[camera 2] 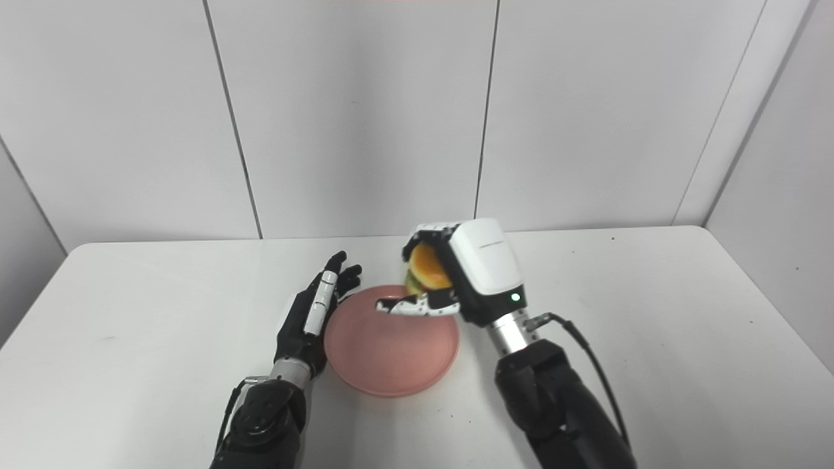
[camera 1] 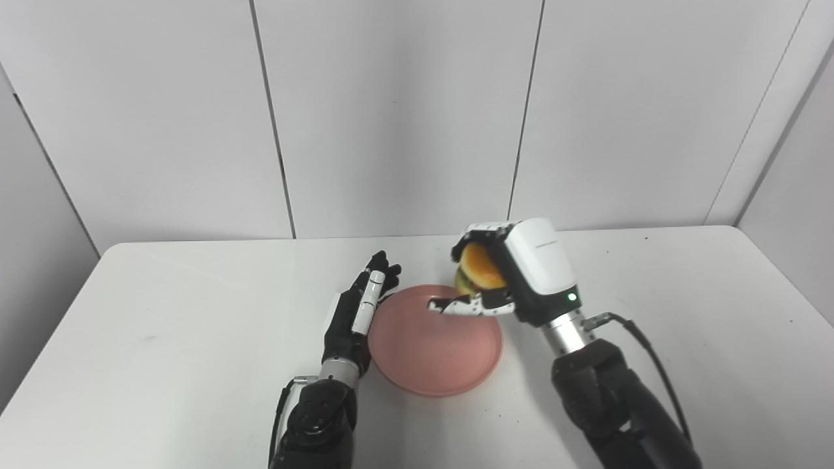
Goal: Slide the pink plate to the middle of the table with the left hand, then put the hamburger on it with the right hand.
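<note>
The pink plate (camera 1: 430,352) lies near the middle of the white table (camera 1: 163,339). My left hand (camera 1: 361,306) is open, fingers straight, its edge against the plate's left rim. My right hand (camera 1: 515,273) is shut on the hamburger (camera 1: 479,268), an orange bun with green lettuce, and holds it in the air over the plate's far right rim. The thumb reaches out over the plate. Most of the burger is hidden by the hand.
The table's far edge meets a white panelled wall (camera 1: 391,117). Bare table surface lies to the left and right of the plate. A black cable (camera 1: 651,358) runs along my right forearm.
</note>
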Controlling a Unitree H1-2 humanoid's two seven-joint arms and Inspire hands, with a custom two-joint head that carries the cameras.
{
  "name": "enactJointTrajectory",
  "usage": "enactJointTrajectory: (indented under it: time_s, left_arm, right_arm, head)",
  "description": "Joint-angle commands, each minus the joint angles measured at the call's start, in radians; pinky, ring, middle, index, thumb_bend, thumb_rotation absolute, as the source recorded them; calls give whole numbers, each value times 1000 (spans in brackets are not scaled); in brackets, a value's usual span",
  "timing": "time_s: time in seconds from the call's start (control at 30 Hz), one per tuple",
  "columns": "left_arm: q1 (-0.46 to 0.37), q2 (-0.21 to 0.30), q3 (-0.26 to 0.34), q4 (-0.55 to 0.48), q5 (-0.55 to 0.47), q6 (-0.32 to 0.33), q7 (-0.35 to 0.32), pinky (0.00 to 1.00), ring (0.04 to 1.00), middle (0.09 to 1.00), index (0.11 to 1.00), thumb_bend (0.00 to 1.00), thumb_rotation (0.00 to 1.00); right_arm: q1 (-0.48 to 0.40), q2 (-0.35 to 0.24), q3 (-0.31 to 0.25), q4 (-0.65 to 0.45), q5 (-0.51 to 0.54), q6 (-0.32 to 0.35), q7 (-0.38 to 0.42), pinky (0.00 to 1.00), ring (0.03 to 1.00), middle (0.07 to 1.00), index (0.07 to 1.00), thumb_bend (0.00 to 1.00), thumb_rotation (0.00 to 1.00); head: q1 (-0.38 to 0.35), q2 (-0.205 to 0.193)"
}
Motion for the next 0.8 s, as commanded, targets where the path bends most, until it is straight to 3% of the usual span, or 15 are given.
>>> enactJointTrajectory:
  time_s: [0.0,0.3,0.43,0.77]
  left_arm:
    - [17,-13,2,31,0,31,11,841,875,842,894,745,863]
    - [12,-14,6,32,-11,29,8,788,873,860,869,749,846]
    - [13,-11,6,29,-6,34,11,752,868,859,865,742,843]
    - [13,-7,23,31,-28,37,-5,801,893,885,872,727,838]
  right_arm:
    - [-57,14,7,8,-16,-2,-15,206,277,356,369,649,476]
    - [-102,61,76,195,-54,-28,-59,218,286,353,376,673,521]
    - [-115,73,102,262,-60,-37,-91,193,259,325,350,691,463]
    - [-131,70,149,398,-53,-49,-123,247,317,390,431,664,540]
  head:
    - [5,3]
    - [5,5]
    - [9,6]
    - [7,14]
